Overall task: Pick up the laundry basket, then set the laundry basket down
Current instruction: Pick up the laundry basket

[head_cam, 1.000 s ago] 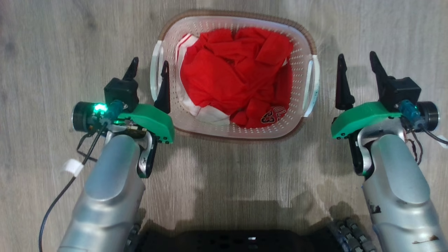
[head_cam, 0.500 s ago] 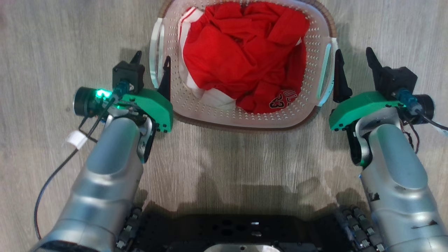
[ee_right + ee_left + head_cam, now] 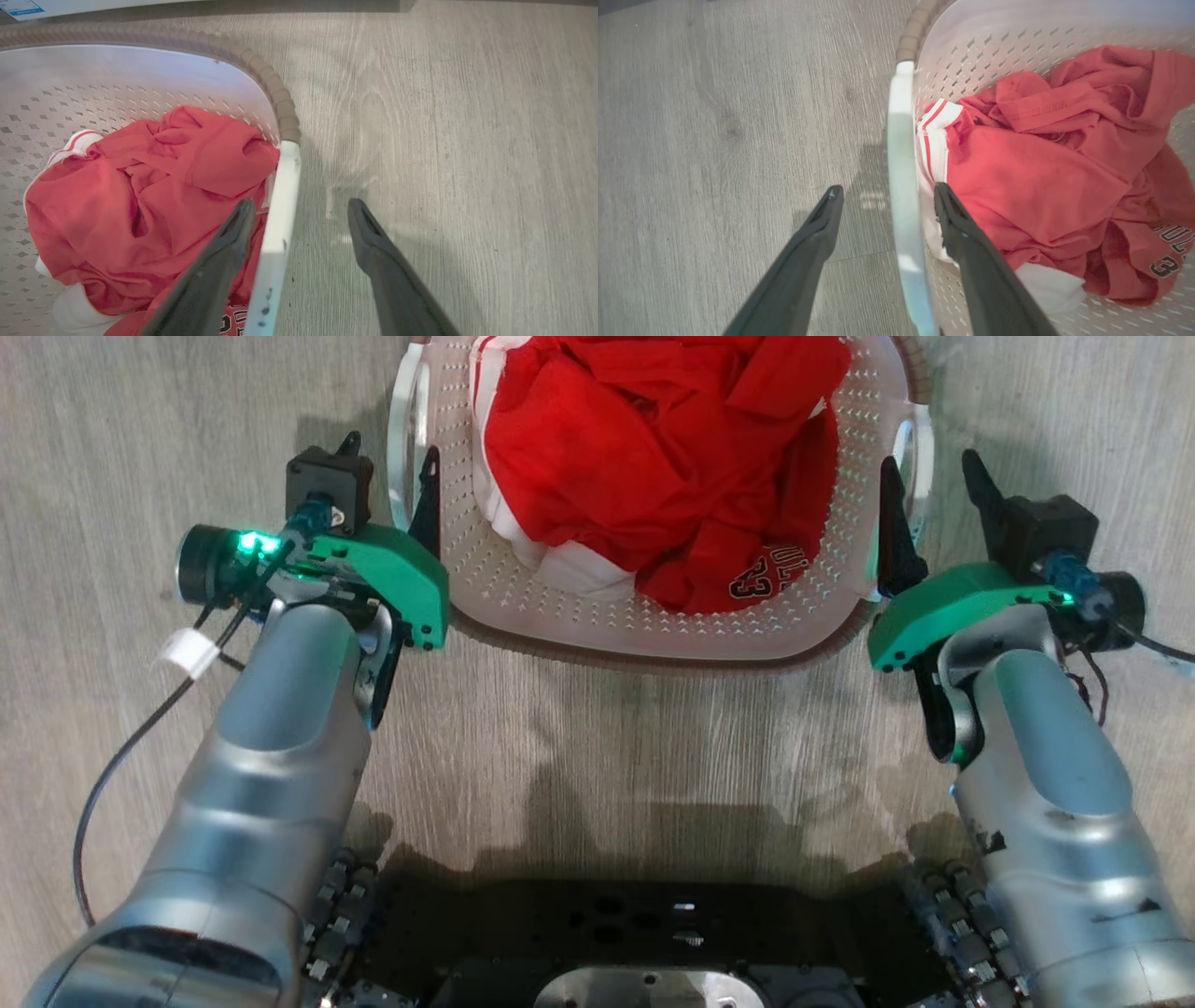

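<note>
- Two steps in the task, neither done so far: no lift, and so no set-down.
- Laundry basket (image 3: 579, 616) flat on the pale wood-grain floor (image 3: 607, 756), straight ahead of the robot and between its two arms. Perforated white walls, brown woven-look rim, a crumpled heap of red clothing (image 3: 644, 457) inside.
- Left gripper (image 3: 392, 446) with jaws spread wide, straddling the white left handle (image 3: 901, 163). One dark finger outside above the floor, the other inside above the clothing. Handle loose in the gap, nearer the inner finger, not pinched.
- Right gripper (image 3: 927, 459) mirrored on the far side, jaws equally wide, astride the white right handle (image 3: 280, 210). Inner finger just beside the handle; touching or not, impossible to tell.
- Nothing held by either gripper.
- Judged stage: approach finished or nearly so, both grippers lined up for the grasp, just short of it.
- Left to do, as a judgement: closing both pairs of jaws on the handles, raising both sides evenly to keep the load level, then lowering the basket back to the floor and letting go.
</note>
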Robot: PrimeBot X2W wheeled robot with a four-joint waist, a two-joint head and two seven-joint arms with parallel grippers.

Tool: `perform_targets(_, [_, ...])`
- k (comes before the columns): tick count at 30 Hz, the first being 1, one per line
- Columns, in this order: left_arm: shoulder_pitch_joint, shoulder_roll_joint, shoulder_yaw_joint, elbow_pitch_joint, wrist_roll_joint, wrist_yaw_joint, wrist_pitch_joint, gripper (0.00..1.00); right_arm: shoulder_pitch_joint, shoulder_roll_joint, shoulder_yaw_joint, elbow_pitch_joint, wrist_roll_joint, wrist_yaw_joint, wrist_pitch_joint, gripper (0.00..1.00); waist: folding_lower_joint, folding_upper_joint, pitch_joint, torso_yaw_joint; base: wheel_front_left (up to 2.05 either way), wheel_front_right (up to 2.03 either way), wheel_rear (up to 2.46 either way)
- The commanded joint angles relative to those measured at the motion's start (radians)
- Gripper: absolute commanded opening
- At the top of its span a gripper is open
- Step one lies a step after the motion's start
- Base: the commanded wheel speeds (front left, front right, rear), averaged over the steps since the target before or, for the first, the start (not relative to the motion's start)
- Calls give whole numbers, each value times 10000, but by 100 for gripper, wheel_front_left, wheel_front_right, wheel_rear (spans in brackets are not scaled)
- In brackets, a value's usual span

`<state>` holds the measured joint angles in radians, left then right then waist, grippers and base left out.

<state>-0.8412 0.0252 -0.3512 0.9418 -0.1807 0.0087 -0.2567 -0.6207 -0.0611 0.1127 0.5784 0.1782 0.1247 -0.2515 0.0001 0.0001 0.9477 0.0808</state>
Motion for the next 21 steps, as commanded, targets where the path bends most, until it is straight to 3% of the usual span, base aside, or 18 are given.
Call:
perform_targets(1, [137,250,128,-9,-80,-15,-51,100,199,109,290,-62,99,60,-103,100,-1,-1,40,28,0,0,0])
perform_targets(21, [-829,250,-1204,939,-1077,89,-51,100,-724,109,818,1416,448,60,-103,99,-1,-1,466,232,0,0,0])
